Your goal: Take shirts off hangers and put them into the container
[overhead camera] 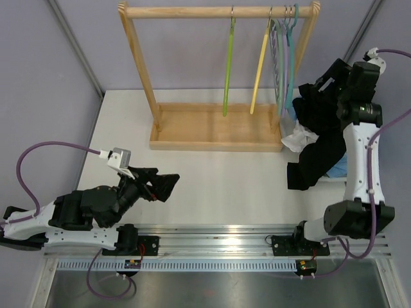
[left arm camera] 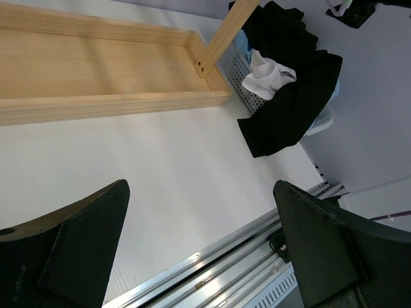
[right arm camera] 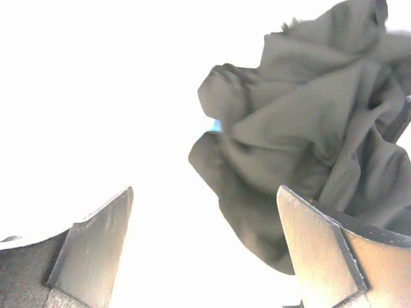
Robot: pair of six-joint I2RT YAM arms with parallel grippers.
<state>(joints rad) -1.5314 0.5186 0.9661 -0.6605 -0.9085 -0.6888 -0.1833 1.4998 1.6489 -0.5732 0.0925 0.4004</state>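
Now: left hand (left arm camera: pixel 200 185) wide open, empty; right hand (right arm camera: pixel 204 190) wide open, black shirt (right arm camera: pixel 308 128) beyond it, ungripped.

container (left arm camera: pixel 239 68) mostly buried under black shirt (overhead camera: pixel 321 138), white shirt (overhead camera: pixel 300 138) partly covered, right wrist backdrop washed out, perhaps the table (right arm camera: pixel 96 96)

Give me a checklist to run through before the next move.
1. Hangers bare: ok, all six hang empty on the rack.
2. Right pincer open: ok, nothing between its jaws, above the black shirt.
3. Left pincer open and empty: ok.
4. Black shirt wholly inside the container: not ok, part of it drapes over the wall onto the table.
5. White shirt inside: cannot tell, mostly buried.
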